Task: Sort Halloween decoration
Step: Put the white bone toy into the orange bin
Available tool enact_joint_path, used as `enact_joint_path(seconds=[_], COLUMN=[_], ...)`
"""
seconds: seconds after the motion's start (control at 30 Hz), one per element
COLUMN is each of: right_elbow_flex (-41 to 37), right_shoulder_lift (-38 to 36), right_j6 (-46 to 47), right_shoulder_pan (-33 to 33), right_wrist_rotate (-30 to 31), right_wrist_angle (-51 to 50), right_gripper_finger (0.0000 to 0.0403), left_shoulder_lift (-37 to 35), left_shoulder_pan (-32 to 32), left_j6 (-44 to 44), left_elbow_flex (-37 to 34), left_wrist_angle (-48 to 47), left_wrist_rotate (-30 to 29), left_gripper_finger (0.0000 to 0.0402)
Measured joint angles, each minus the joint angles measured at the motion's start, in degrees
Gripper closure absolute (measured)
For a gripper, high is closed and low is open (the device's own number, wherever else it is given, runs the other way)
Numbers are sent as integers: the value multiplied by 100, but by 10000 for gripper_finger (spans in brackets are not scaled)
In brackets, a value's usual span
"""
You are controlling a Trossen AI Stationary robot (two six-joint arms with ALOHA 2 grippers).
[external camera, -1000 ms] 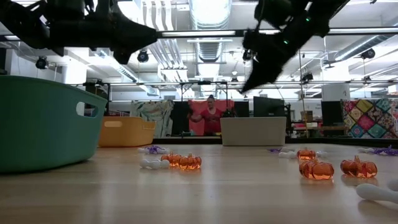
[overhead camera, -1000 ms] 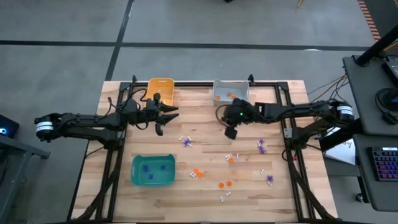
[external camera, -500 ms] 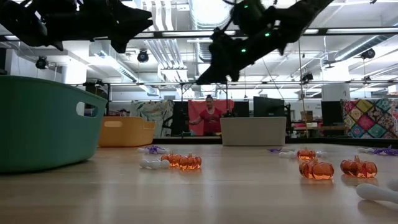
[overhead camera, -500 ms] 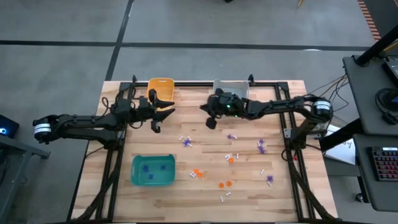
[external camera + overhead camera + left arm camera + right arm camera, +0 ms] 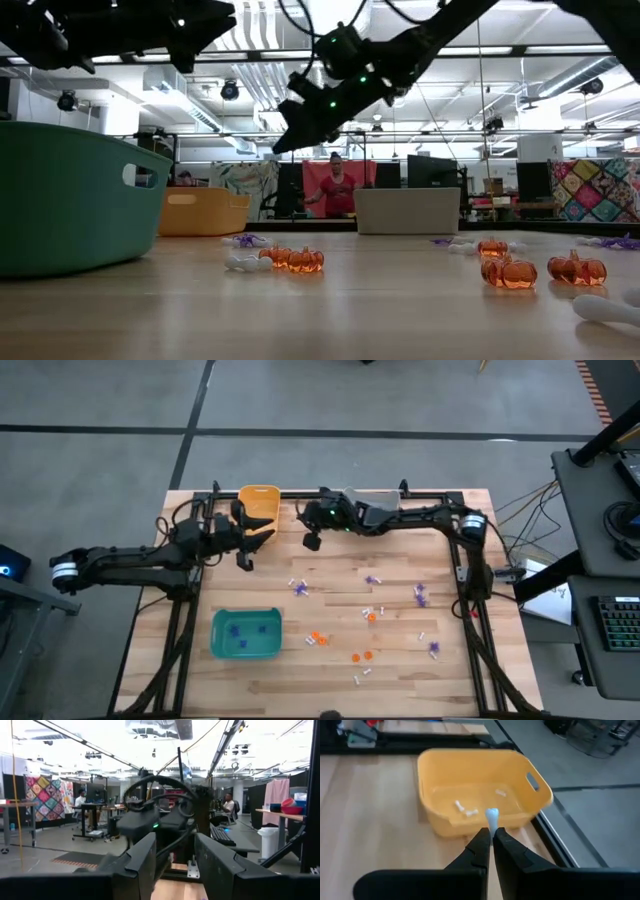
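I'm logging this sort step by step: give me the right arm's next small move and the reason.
Probably carry on toward the yellow bin until over it, then open. The right gripper is shut on a white trinket, still short of the bin's near wall, and white pieces already lie inside. The left gripper waits beside the bin.

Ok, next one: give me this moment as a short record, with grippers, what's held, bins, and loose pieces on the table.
right gripper: shut on a white trinket, in the air short of the yellow bin
left gripper: open, holds nothing, beside the yellow bin
yellow bin contents: white pieces
teal bin: purple pieces inside
grey bin: mostly hidden by the right arm
loose on table: orange pumpkins, purple and white pieces
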Motion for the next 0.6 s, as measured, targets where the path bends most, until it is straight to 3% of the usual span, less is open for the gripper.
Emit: enact_joint_path(seconds=[0.17,0.6], right_elbow_flex=[649,2124], right_shoulder_lift=[513,1625], right_j6=[13,163], right_shoulder_pan=[-152,-224], right_wrist_rotate=[-476,-550], right_wrist_angle=[18,10], right_gripper_finger=[390,390], left_shoulder_lift=[-106,-493], left_shoulder_pan=[0,38], left_j6=[47,196], left_elbow_flex=[0,0], left_wrist_angle=[-154,-469], left_wrist_rotate=[-4,-13], left_gripper_finger=[283,283])
